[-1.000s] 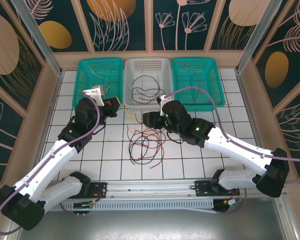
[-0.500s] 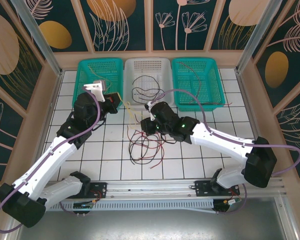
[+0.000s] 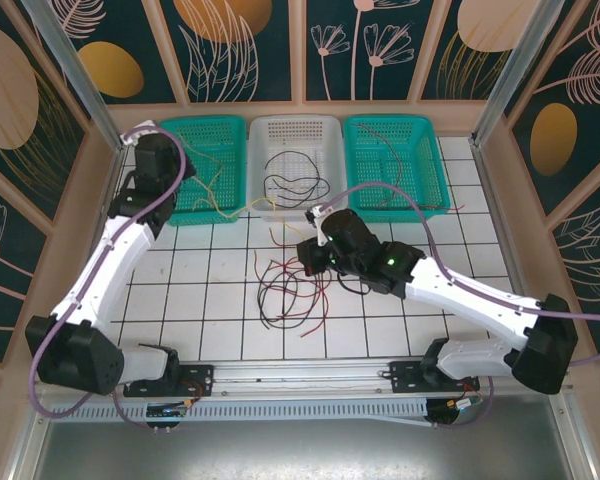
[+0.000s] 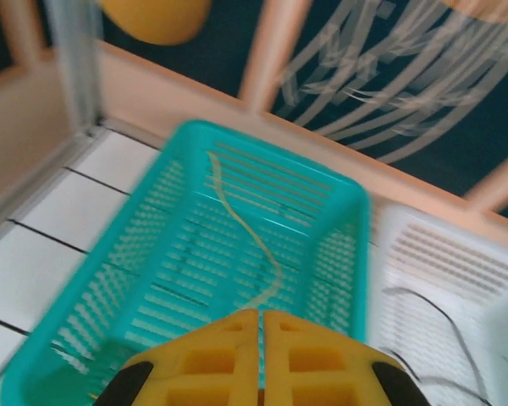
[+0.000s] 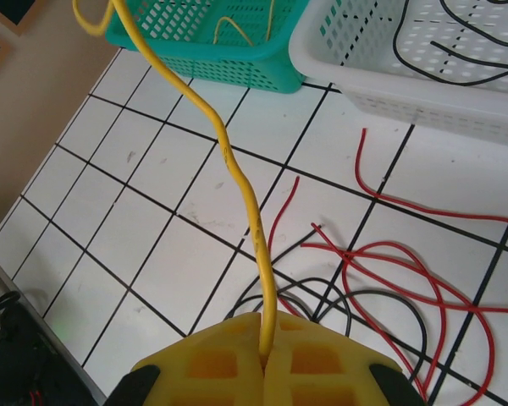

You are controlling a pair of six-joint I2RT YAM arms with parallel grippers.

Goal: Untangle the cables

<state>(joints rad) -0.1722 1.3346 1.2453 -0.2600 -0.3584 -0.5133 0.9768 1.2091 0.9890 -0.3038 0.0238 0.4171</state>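
Since the earlier frames, the left arm has swung away from the middle of the counter (image 3: 195, 295) and up over the left teal basket (image 3: 176, 131). The right arm has drawn back slightly toward the centre, and its fingers have come together.

In the right wrist view we see the right end effector (image 5: 264, 326) pinched tight on the yellow cable (image 5: 237, 182). The cable rises from between the pads and runs up and away toward the left teal basket, clear of the tiles.

In the left wrist view the left end effector (image 4: 260, 326) hangs above that basket with its fingers pressed together. A yellow strand (image 4: 252, 233) curves across the basket floor and ends close to the fingertips, but we cannot tell whether it is gripped.

The red and black cables (image 3: 292, 292) lie in a loose tangle on the counter, just in front of the right end effector and between the two arms. A black cable (image 3: 288, 186) lies looped in the white basket (image 3: 292, 126). A red cable (image 3: 398, 158) lies in the right teal basket (image 3: 432, 150), with one end trailing over its near rim onto the tiles.
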